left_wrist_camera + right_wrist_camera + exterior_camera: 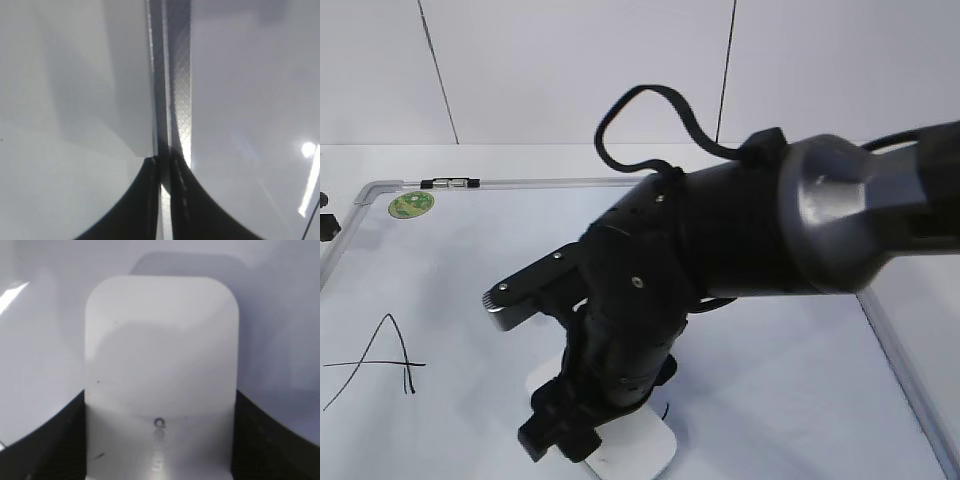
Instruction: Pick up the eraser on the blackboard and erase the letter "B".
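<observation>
The white eraser (pixel 642 446) lies on the blackboard (pixel 780 400) at the bottom centre. My right gripper (pixel 565 432) is shut on it, and the arm covers most of the board's middle. In the right wrist view the eraser (pixel 160 355) fills the space between both jaws of the right gripper (pixel 160 445), which touch its sides. The letter "B" is hidden; only a short black stroke (pixel 665 410) shows beside the eraser. My left gripper (pixel 164 167) is shut and empty over the board's grey frame (pixel 179 75).
The black "A" (pixel 382 358) is at the left of the board. A round green sticker (pixel 411 204) and a small black-and-silver marker (pixel 450 183) sit at the far left corner. A black part (pixel 326 226) shows at the left edge.
</observation>
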